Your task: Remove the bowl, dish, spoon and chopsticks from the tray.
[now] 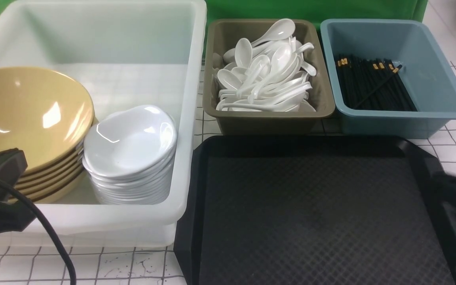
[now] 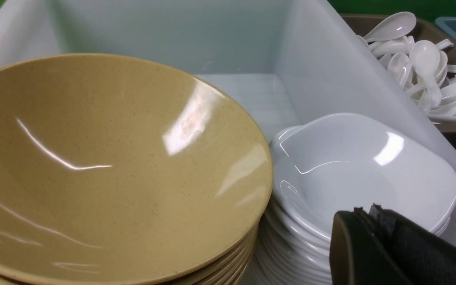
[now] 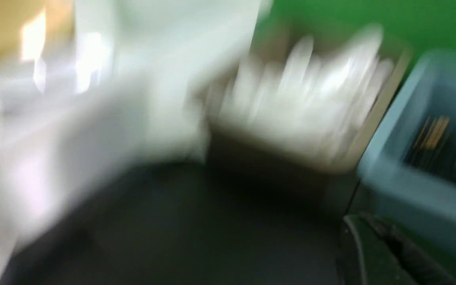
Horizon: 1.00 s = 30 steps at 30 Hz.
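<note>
Both grippers, left (image 2: 364, 211) and right (image 3: 360, 217), are closed on nothing; best ease back, clear of the tray's (image 1: 422, 186) right rim.

And it's wide open above the black tray (image 1: 315, 213)! But 2 tubs, the brown one (image 1: 269, 124) and blue-grey one (image 1: 394, 122), line its far side, rims raised.
</note>
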Tool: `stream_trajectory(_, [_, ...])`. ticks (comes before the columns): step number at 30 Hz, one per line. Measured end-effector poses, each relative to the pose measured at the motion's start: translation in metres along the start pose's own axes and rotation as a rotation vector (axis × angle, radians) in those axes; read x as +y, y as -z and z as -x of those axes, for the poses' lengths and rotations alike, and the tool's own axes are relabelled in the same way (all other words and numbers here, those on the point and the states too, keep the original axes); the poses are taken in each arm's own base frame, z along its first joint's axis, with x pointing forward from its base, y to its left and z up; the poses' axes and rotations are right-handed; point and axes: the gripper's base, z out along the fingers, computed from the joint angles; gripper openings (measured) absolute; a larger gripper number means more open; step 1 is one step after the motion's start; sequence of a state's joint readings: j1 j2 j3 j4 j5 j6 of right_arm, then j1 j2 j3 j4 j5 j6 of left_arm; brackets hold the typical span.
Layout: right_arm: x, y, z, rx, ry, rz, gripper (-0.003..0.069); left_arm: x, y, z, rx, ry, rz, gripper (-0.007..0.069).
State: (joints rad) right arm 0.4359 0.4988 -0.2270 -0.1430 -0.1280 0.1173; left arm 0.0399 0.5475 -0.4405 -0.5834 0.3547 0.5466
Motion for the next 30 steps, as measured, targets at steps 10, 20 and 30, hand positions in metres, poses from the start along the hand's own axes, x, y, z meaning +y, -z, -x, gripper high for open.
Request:
stream_trajectory(10, [-0.017, 0.050, -0.055, -0.127, -0.002, -0.308, 0.0036, 0.000, 0.000, 0.000, 0.001, 0.000, 0.000, -0.0007])
stream_trajectory(20, [-0.020, 0.056, -0.085, 0.128, -0.053, -0.407, 0.0036, 0.000, 0.000, -0.001, 0.009, 0.000, -0.005, -0.0007])
stream_trajectory(30, [-0.020, 0.057, -0.090, 0.187, -0.041, -0.406, 0.0036, -0.001, 0.000, -0.001, 0.014, -0.001, -0.008, -0.0007])
